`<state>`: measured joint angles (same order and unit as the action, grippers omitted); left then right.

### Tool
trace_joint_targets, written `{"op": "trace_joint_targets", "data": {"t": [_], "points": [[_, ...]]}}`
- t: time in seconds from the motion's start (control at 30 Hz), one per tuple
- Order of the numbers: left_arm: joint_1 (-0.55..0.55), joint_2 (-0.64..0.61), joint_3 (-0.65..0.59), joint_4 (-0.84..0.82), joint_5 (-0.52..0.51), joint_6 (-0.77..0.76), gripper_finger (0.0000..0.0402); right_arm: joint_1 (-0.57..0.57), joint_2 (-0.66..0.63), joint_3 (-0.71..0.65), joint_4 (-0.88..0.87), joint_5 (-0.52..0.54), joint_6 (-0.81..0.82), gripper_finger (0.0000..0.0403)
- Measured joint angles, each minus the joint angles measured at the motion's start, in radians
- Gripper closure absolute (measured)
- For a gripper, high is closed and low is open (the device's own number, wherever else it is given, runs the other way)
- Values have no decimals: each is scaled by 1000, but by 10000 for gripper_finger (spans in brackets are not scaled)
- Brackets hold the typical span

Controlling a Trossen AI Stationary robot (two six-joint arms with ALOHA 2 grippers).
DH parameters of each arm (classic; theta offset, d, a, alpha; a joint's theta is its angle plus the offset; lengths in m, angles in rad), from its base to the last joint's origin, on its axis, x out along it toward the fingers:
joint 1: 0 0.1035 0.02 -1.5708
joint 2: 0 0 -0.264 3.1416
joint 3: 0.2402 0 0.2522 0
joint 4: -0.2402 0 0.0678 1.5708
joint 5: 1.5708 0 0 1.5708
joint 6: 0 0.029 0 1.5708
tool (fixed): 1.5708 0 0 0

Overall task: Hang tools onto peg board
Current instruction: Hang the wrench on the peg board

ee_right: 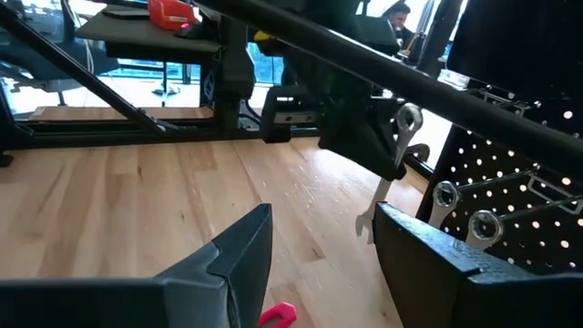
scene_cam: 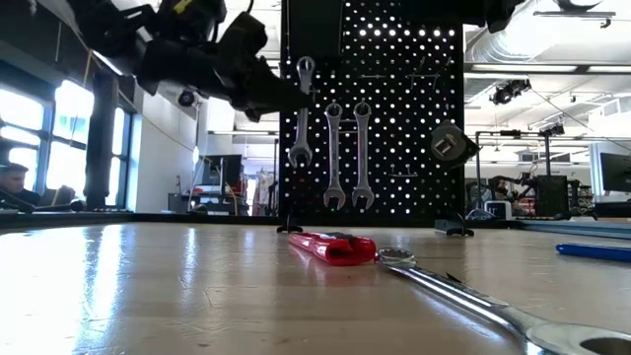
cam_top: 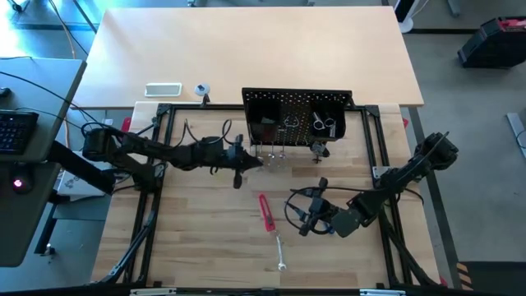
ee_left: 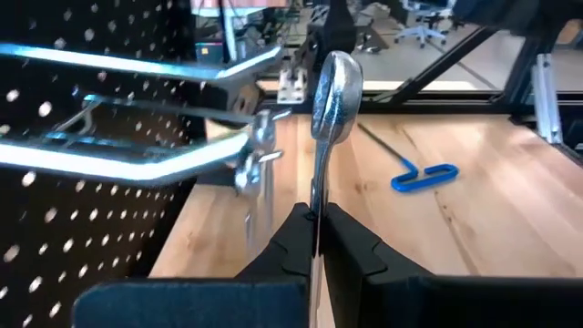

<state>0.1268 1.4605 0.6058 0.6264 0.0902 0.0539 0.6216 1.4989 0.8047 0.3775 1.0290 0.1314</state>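
Wood table (cam_top: 205, 247) is set w/ black peg board (cam_top: 296, 115) at back. Silver wrench (ee_left: 330, 109) is pinched by left gripper (ee_left: 317, 239) beside board; right gripper (ee_right: 319, 246) is held spread above table.

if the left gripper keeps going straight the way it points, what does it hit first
Likely the peg board. The left gripper, shut on a wrench, points toward its hooks, beside two hung wrenches; depth is unclear.

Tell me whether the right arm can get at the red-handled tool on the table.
Probably yes: the right gripper is open beside the red-handled tool, with only bare table between them.
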Motion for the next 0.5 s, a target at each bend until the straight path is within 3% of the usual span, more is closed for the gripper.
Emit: {"op": "trace_joint_targets", "data": {"t": [0.5], "points": [[30, -7, 45, -41, 5, 4, 401, 0, 0, 0, -39, -10, 30, 217]]}}
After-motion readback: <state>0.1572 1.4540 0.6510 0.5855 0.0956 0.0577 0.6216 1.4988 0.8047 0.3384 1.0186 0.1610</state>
